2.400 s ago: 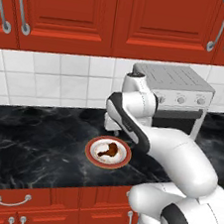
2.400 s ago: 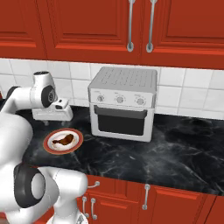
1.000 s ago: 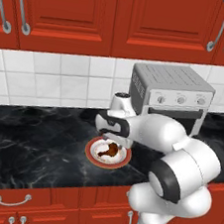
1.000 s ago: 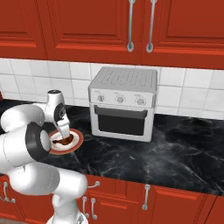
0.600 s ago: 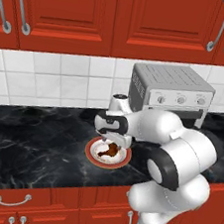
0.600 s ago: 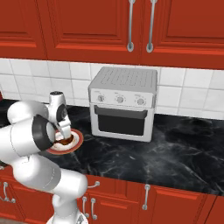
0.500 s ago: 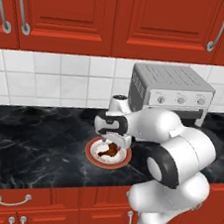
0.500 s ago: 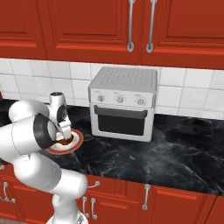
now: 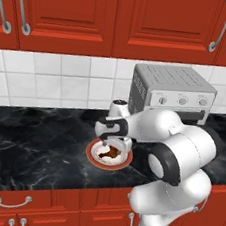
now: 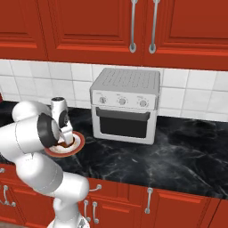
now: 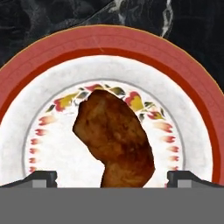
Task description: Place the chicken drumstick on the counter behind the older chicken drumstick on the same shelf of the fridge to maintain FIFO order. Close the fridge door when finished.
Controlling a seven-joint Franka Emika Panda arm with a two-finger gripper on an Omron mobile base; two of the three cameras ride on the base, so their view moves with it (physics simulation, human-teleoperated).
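The drumstick (image 11: 114, 140) lies on a plate (image 11: 188, 109) with a red rim, a white centre and a floral ring; the plate sits on the counter (image 9: 35, 145). In the hand view the brown, browned meat runs from the plate's middle down toward the lower edge, between the two fingertips (image 11: 41, 177), which stand at either side of it with clear plate showing between each tip and the meat. The jaws are spread wide and grip nothing.

In the left base view the gripper (image 9: 112, 144) hangs directly over the plate (image 9: 93, 158), close down on it, with the drumstick (image 9: 110, 155) partly visible below. In the right base view the gripper (image 10: 66, 139) is likewise low over the plate (image 10: 76, 143), the arm's elbow covering part of it.

A grey toaster oven (image 10: 124, 104) stands on the counter (image 10: 178, 156) just beside the plate, against a white tiled wall (image 9: 49, 79). Red cabinets (image 9: 147, 18) with silver handles hang above; red drawer fronts (image 9: 22, 206) run below.
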